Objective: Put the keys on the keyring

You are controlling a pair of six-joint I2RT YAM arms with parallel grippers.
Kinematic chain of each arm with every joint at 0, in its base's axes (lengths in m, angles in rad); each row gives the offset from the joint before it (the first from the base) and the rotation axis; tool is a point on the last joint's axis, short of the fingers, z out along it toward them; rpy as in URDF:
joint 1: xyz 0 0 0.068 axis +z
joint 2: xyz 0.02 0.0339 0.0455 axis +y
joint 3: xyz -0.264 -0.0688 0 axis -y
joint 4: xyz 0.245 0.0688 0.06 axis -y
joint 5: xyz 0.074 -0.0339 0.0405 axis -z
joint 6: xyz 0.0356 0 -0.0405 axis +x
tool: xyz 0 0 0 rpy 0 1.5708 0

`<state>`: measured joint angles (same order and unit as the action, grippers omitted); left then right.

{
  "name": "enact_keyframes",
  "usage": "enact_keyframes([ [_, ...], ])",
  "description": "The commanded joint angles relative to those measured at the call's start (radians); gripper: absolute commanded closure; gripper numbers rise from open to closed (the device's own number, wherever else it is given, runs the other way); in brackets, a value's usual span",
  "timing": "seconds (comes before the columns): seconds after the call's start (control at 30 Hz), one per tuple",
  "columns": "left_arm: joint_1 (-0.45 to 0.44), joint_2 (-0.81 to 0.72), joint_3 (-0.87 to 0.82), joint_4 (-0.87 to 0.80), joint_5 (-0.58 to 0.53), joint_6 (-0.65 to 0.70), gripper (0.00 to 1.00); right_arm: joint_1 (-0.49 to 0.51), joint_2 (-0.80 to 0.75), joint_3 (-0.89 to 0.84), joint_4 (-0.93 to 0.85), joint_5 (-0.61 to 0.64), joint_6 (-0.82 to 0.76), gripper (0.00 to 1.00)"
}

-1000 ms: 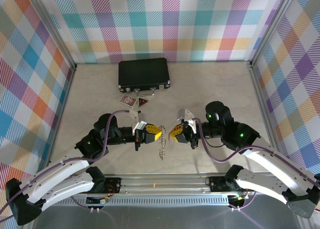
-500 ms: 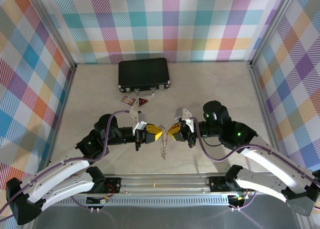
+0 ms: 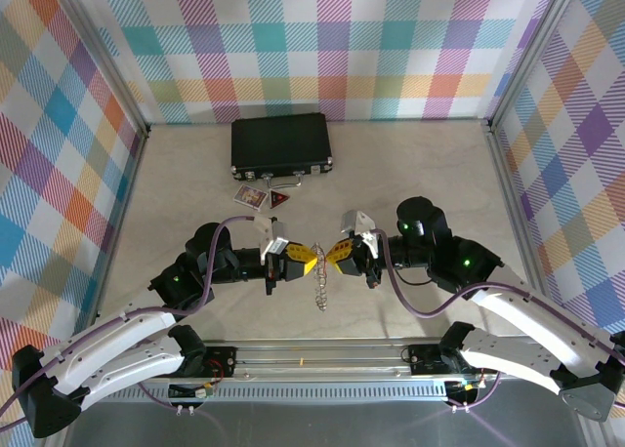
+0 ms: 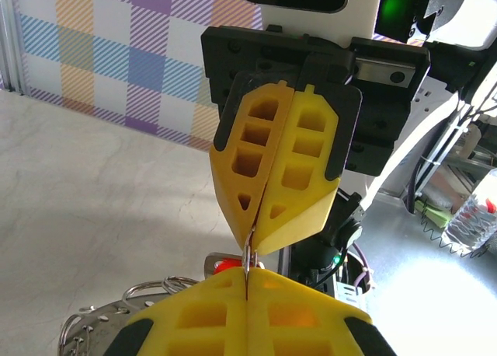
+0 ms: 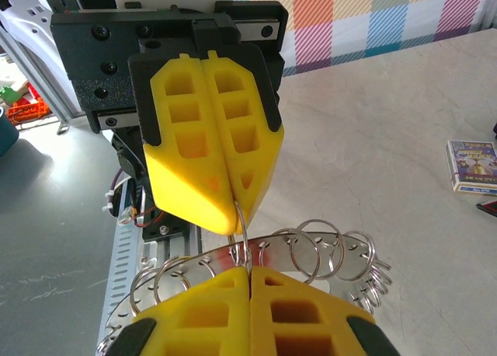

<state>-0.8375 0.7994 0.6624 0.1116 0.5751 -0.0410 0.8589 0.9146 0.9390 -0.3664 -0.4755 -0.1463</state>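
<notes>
Both arms reach in from the near edge, the left from about 8 o'clock and the right from about 4 o'clock. Their elbows are bent outward and their wrists are turned inward, so the two point at each other almost tip to tip. The left end effector (image 3: 312,264) has its yellow fingers pressed together on a thin wire loop. The right end effector (image 3: 331,260) is likewise closed on that same loop, facing it at 3 o'clock. The loop belongs to the keyring (image 3: 319,293), which hangs below the two tips, toward 6 o'clock on the pale, marbled surface (image 3: 176,193). From the top view I cannot tell whether its lower end touches the surface.

The right wrist view shows the keyring as a curved silvery band with many small split rings strung along it. The fingers are blocky moulded plastic with square hollows and taper to wedge tips.

At 12 o'clock a flat black case (image 3: 281,144) lies near the back wall. It is rectangular with metal-edged corners, its lid is down and its contents are hidden. Just in front of it, toward 11 o'clock of the end effectors, lie a small printed card (image 3: 251,197) and a red triangular card (image 3: 280,201), close beside each other. Bright plaid walls (image 3: 332,47) enclose three sides.
</notes>
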Motion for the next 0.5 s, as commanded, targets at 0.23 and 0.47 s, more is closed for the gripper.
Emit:
enact_keyframes([
  [0.23, -0.006, -0.015, -0.003, 0.052, -0.014, 0.001, 1.00, 0.014, -0.024, 0.020, -0.022, 0.008, -0.007, 1.00],
  [0.47, -0.006, -0.014, -0.002, 0.052, -0.012, 0.000, 1.00, 0.026, -0.019, 0.024, -0.029, 0.014, -0.016, 1.00],
])
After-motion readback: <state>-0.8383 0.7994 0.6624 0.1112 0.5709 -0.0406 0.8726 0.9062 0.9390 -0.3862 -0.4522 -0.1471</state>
